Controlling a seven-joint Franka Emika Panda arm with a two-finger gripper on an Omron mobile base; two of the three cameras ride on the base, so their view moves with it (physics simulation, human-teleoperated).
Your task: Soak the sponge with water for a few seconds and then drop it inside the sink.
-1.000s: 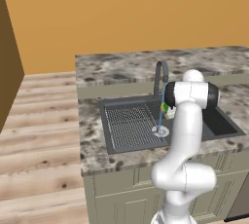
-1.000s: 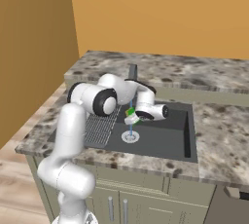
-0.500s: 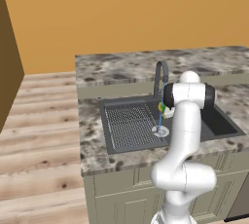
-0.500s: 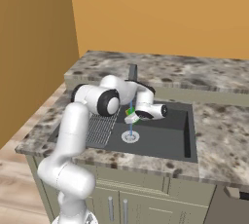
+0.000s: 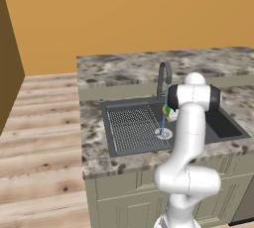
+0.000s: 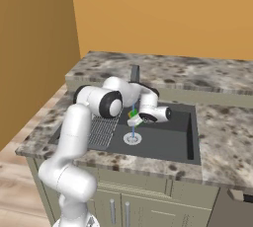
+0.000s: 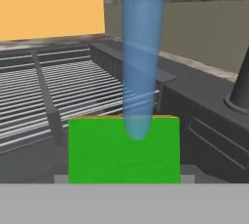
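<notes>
Hand view shows me the end effector [image 6: 137, 117] clamped on the green sponge [image 7: 123, 149], now nudged a touch further under the water [image 7: 141, 52] over the sink [image 5: 218, 125], so I judge soaking continues and the drop is not yet due.

The sink [image 5: 225, 125] is set into the counter [image 5: 94, 138], with its faucet [image 5: 163, 76] at the back rim. The sponge [image 7: 123, 149] sits above the basin under the water [image 7: 141, 57], the ribbed drainboard [image 5: 134, 128] beside it.
</notes>
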